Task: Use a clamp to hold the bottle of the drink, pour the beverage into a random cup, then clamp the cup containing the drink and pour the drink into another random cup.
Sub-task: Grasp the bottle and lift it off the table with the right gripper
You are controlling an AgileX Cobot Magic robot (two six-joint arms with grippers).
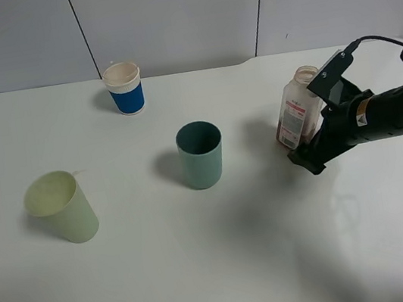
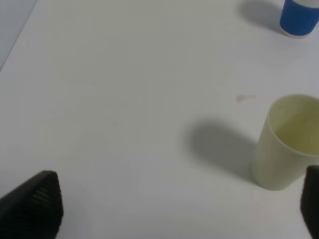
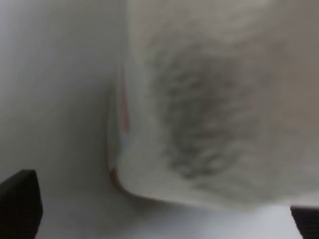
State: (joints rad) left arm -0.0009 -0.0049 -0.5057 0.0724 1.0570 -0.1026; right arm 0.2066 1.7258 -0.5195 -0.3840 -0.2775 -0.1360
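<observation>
White table (image 1: 208, 288); right gripper (image 1: 310, 150), jaws wide, straddling the bottle (image 1: 298, 109) at the table's right, best closed squarely on its flat sides; teal cup (image 1: 201, 155) mid-table; left gripper (image 2: 174, 209), jaws apart, empty.

Three cups on one white table (image 1: 205, 273): one blue cup with a white rim (image 1: 125, 89), one teal-green tumbler (image 1: 201, 155), one pale yellow-green cup (image 1: 61, 207). One clear bottle (image 1: 298, 109) with a white-and-red label. Two grippers: one left gripper (image 2: 172, 201), one right gripper (image 3: 163, 215).
</observation>
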